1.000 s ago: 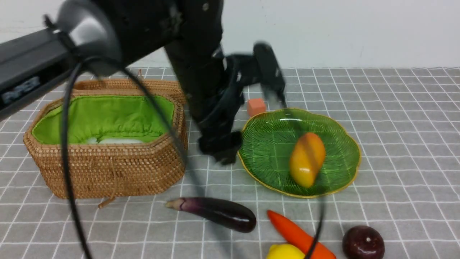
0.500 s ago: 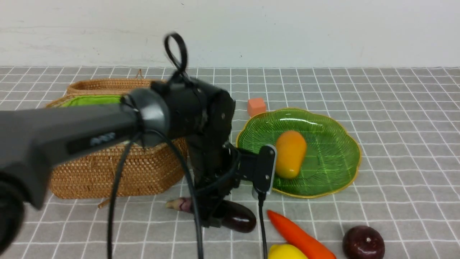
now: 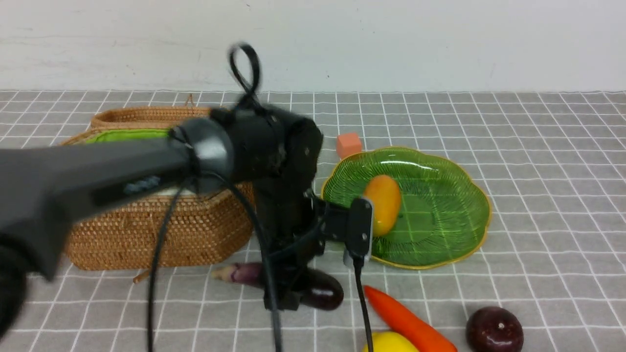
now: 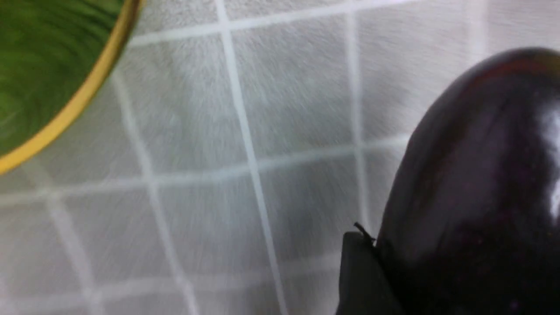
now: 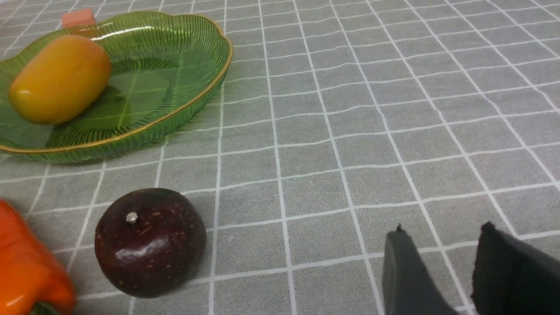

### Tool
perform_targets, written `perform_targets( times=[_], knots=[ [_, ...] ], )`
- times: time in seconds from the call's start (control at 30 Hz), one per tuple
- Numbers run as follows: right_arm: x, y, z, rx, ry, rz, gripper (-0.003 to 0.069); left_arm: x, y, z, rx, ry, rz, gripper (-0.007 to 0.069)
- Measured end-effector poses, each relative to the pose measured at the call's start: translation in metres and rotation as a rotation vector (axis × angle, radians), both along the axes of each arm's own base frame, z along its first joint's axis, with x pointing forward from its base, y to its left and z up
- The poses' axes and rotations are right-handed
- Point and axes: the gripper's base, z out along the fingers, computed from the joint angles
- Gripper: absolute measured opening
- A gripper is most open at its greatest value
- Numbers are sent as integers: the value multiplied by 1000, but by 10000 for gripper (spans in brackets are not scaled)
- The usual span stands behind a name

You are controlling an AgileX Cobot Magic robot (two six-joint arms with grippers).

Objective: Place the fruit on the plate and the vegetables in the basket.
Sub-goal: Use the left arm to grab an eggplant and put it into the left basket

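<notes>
While one mango lies plated, left gripper touches one eggplant — hold unclear — right gripper ajar.

Blk left arm w/ grey joint ring, looped blk cable, dark right claw.

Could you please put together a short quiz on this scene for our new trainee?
1. True or false: the mango lies on the plate.
2. Which thing is the left gripper down at? A carrot, B eggplant, C lemon.
3. How many fruits lie on the cloth, off the plate?
Key: 1 true; 2 B; 3 two, the lemon and the dark round fruit.
</notes>
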Motion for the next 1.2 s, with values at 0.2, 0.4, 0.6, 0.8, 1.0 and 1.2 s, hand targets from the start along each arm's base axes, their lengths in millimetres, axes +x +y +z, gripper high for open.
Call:
perform_targets(
  times=[0.2, 0.4, 0.6, 0.8, 1.0, 1.2],
  knots=[
    [0, 0, 0, 0, 0, 0, 240, -27, 32, 100, -76, -241, 25, 385],
    [0, 0, 0, 0, 0, 0, 240, -12, 97, 143, -69, -458, 242, 385],
    [0, 0, 0, 0, 0, 0, 240, 34, 144, 125, -64, -534, 406, 385],
    [0, 0, 0, 0, 0, 0, 241, 64, 151, 88, -85, -482, 502, 446],
    [0, 0, 0, 0, 0, 0, 241, 56, 149, 82, -124, -412, 539, 659],
    [0, 0, 0, 0, 0, 0, 241, 21, 157, 108, -154, -433, 560, 619]
  ],
)
